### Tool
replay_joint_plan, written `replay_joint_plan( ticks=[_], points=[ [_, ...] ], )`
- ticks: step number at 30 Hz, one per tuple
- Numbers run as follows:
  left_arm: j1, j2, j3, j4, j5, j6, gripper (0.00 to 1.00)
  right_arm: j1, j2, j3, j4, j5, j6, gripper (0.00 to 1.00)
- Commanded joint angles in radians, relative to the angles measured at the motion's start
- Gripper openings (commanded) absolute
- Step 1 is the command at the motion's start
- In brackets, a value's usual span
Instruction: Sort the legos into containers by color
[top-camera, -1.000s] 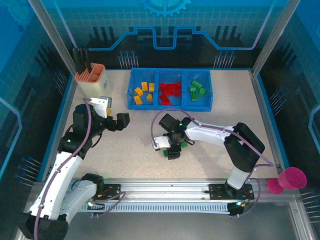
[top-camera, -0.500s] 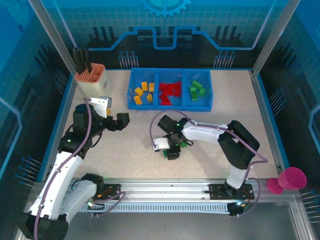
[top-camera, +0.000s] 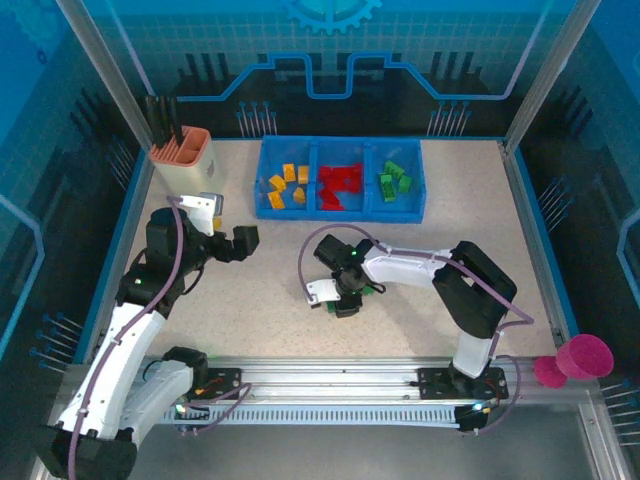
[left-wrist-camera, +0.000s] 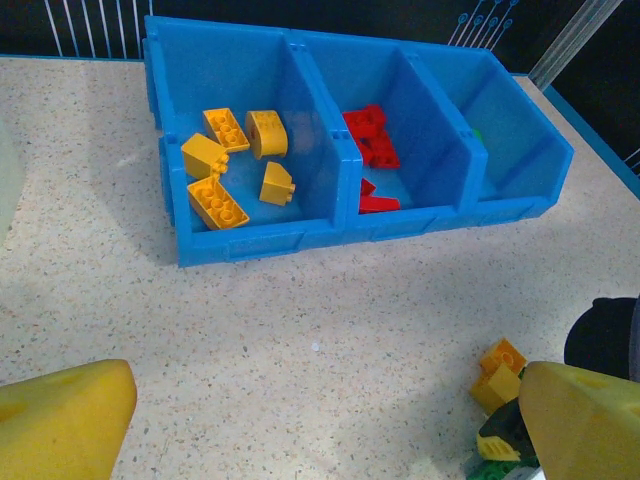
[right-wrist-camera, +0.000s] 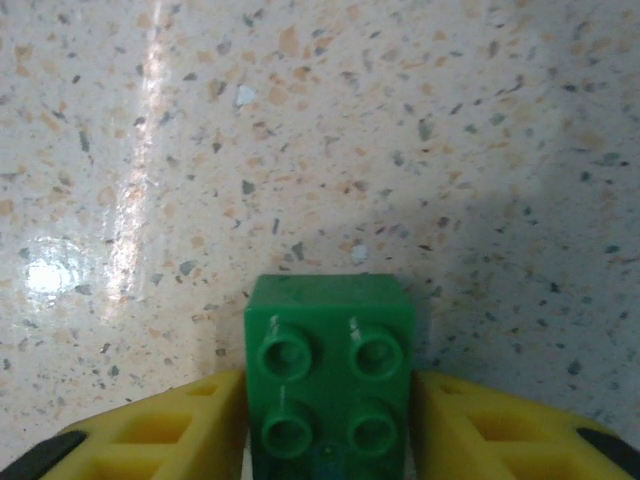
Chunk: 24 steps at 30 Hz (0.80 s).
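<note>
A green lego, studs up, sits between the yellow fingers of my right gripper, which press on both its sides just above the table. From above, that gripper is at the table's middle, with another green lego beside it. An orange lego lies close by. The blue tray at the back holds yellow-orange legos on the left, red ones in the middle and green ones on the right. My left gripper hovers open and empty.
A beige cup with an orange rim stands at the back left. A pink cup sits off the table's near right corner. The metal rail runs along the near edge. Blue walls border the table.
My right gripper has moved down a little, low over the table. The left arm has not moved.
</note>
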Motion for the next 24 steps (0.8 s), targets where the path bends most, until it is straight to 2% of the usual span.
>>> replay_joint_plan(
  ticks=[1, 8, 11, 15, 17, 20, 24],
  points=[
    [0.011, -0.009, 0.007, -0.011, -0.003, 0.02, 0.99, 0.016, 0.006, -0.017, -0.002, 0.004, -0.01, 0.42],
    [0.011, -0.012, 0.006, -0.012, -0.005, 0.021, 0.99, 0.0, -0.07, -0.007, 0.004, -0.001, 0.013, 0.28],
    [0.011, -0.014, 0.006, -0.014, -0.006, 0.022, 0.99, -0.045, -0.154, 0.008, 0.002, -0.048, 0.05, 0.24],
    [0.011, -0.011, 0.008, -0.012, -0.005, 0.023, 0.99, -0.186, -0.286, 0.009, 0.031, -0.189, 0.118, 0.22],
    [0.011, -0.008, 0.008, -0.013, -0.003, 0.023, 0.99, -0.273, -0.343, -0.002, 0.073, -0.216, 0.146, 0.22],
    [0.011, -0.003, 0.008, -0.012, 0.003, 0.021, 1.0, -0.398, -0.385, -0.006, 0.157, -0.157, 0.182, 0.23],
    [0.011, 0.004, 0.014, -0.008, 0.014, 0.018, 0.99, -0.512, -0.351, 0.007, 0.293, -0.035, 0.215, 0.24]
  ],
)
